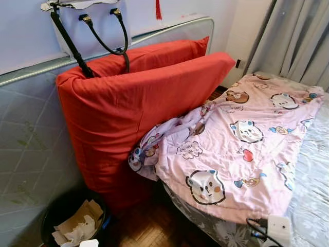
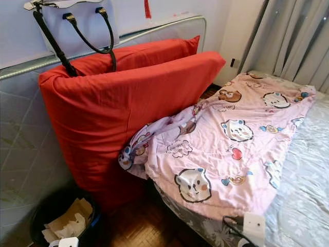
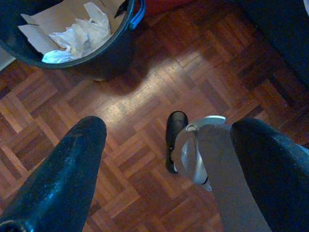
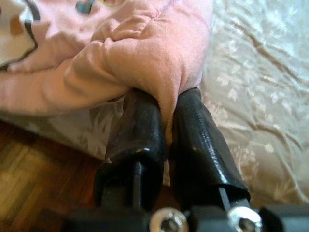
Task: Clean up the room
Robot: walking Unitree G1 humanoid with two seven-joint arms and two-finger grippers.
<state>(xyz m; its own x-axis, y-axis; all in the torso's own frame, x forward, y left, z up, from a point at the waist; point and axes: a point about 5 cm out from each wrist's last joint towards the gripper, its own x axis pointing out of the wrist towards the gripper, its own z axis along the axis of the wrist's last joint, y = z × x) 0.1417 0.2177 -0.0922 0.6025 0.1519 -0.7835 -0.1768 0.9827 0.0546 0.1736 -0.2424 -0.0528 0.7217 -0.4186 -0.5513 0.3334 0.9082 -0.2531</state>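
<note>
Right gripper (image 4: pixel 166 121) with fingers pinched on the near edge of the pink blanket (image 1: pixel 241 149) on the bed (image 1: pixel 313 206), left gripper (image 3: pixel 169 140) fingers wide above the wooden floor (image 3: pixel 145 96), bin (image 1: pixel 72 218) near left, red cushion (image 1: pixel 128 103) behind.

A handbag (image 1: pixel 85 20) with black straps hangs far left on the wall. Grey curtains (image 1: pixel 293 38) hang far right. Wooden parquet floor (image 3: pixel 145 121) lies near, between a grey mattress stood against the wall and the bed.
</note>
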